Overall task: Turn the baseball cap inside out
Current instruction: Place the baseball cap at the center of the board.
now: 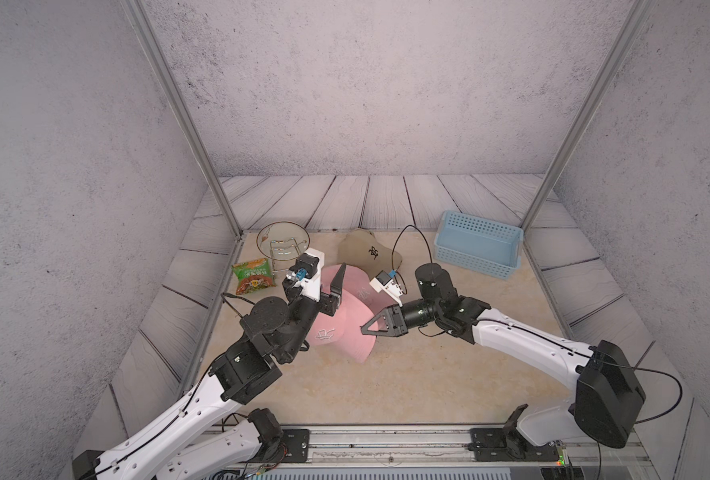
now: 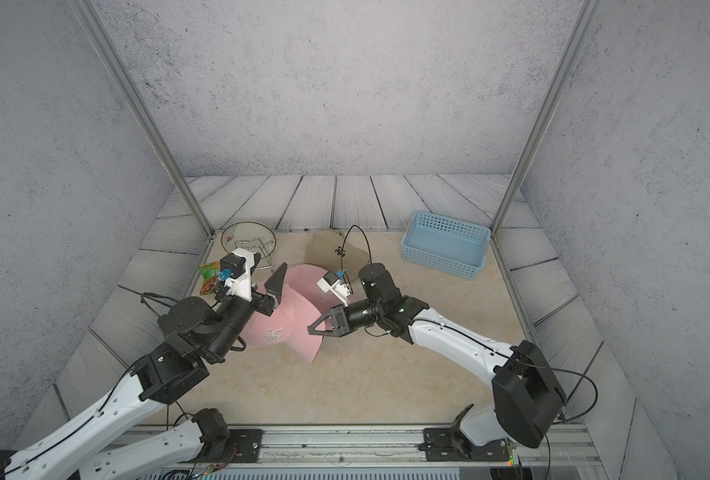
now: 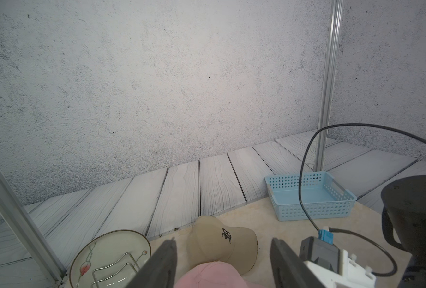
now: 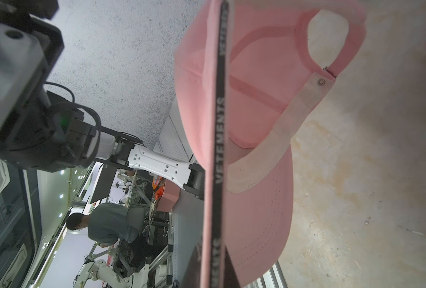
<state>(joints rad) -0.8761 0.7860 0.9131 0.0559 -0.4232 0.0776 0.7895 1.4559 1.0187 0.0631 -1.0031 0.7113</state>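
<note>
One wire rack (image 1: pixel 286 249) on glass plate (image 1: pixel 268 235)

The baseball cap (image 1: pixel 347 322) is pink with a white stitched logo (image 1: pixel 324 333) and a black, white-lettered inner band (image 4: pixel 220 112), the far cap (image 1: pixel 359 247) khaki with a black logo (image 1: pixel 373 252), the far-right perforated basket (image 1: pixel 473 264) pale blue, the snack packet (image 1: pixel 254 276) green and orange, the table (image 1: pixel 428 374) marbled beige.

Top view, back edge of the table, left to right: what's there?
glass plate → tan cap → blue basket
</note>
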